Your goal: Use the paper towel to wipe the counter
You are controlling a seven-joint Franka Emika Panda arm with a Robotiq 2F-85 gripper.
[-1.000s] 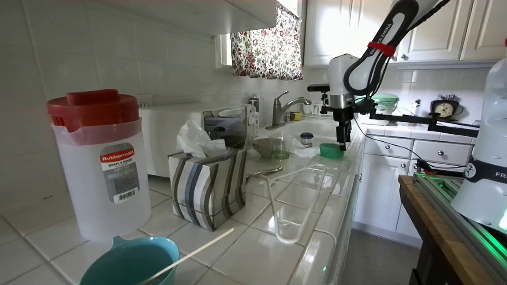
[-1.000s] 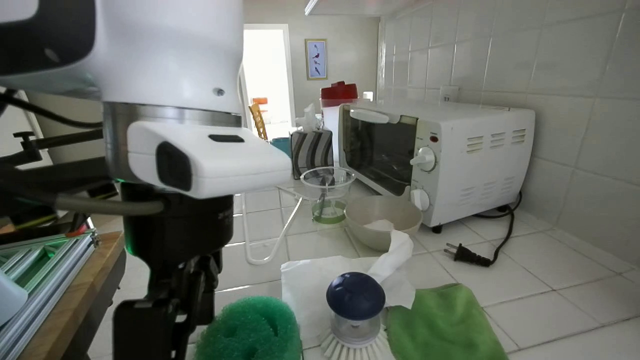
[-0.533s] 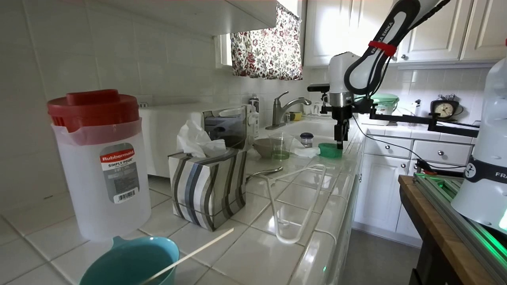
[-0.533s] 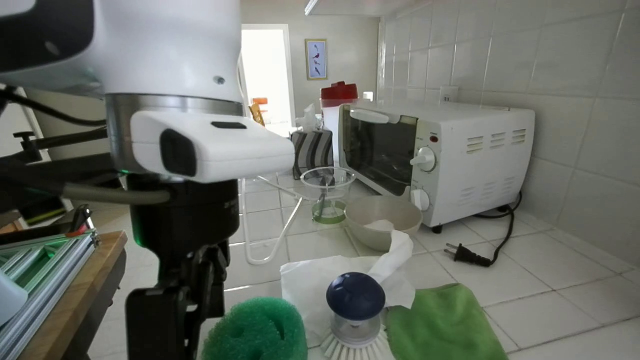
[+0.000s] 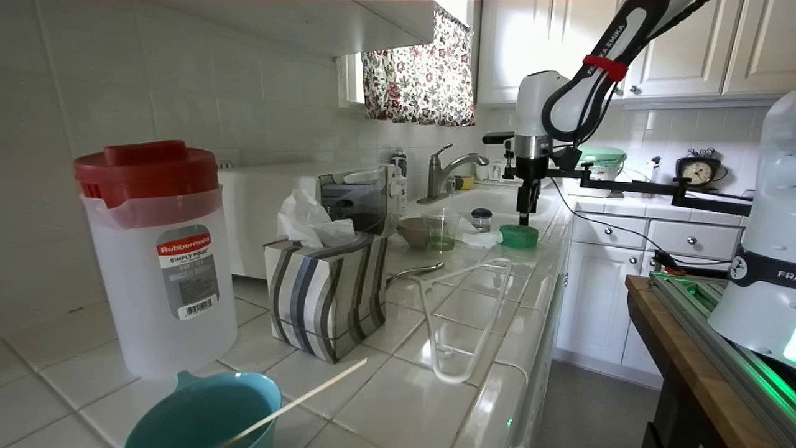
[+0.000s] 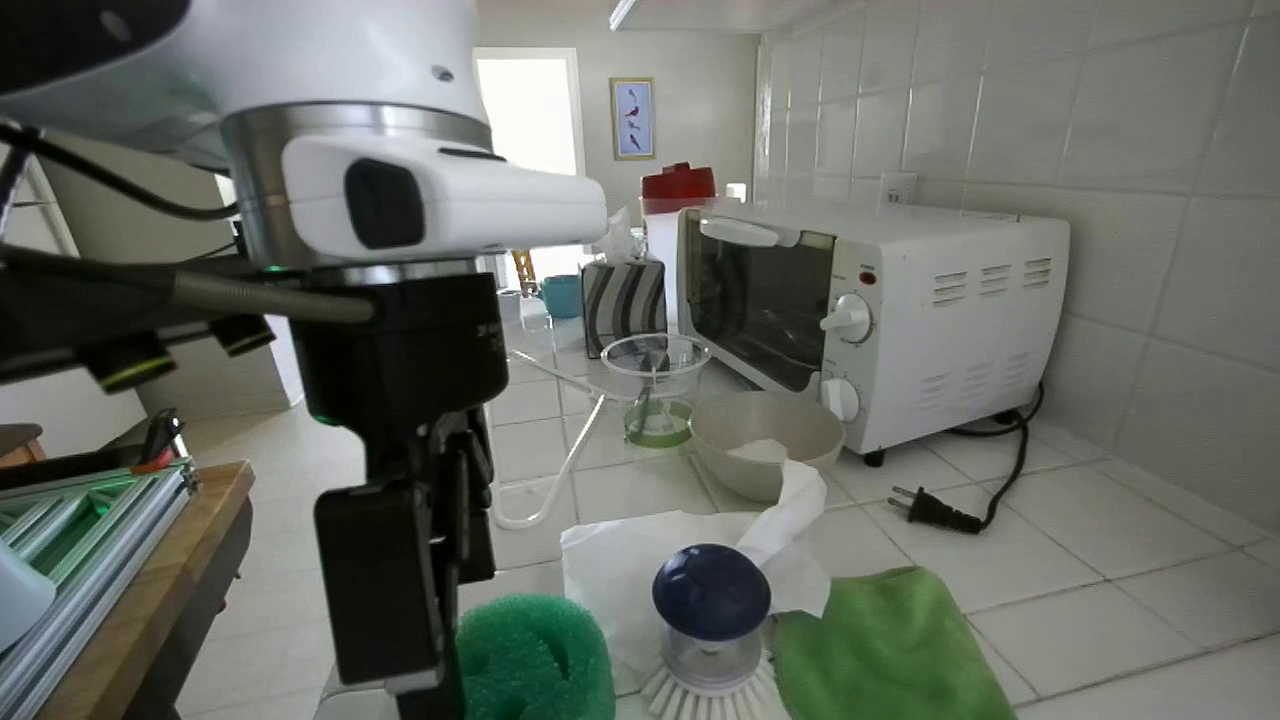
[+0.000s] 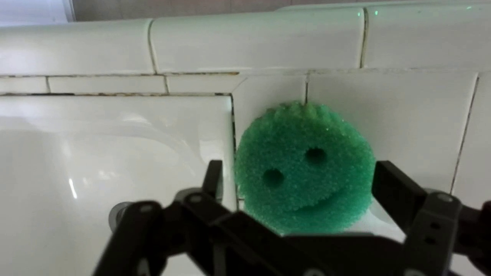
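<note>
The arm [image 5: 566, 109] comes in high over the counter [image 5: 404, 398] and folds downward, holding the gripper [image 7: 298, 168] upright above the green sponge [image 7: 303, 180], tips straight down. Its fingers [image 7: 397, 191] are spread wide, a tip to either side of the sponge, gripping nothing; whether either grazes it I can't tell.

A second ago the gripper sat lower, on the sponge's side nearest the counter's front edge; now it has lifted and moved in over the sponge's middle. The sponge itself has slid very slightly toward the paper towel [image 6: 622, 575], which lies just as it did.

That paper towel is on the counter right beside the sponge, a creased flat sheet partly hidden behind a brush [image 6: 710, 600] that stands bristles down near the sponge. Its twisted end rises and points away from the sponge, toward the bowl [image 6: 735, 475]. With the brush in the way, I can't make out the sheet's long axis. The counter's runs from the sink [image 7: 115, 165], just beside the sponge, to the pitcher [image 5: 161, 270], well away.
</note>
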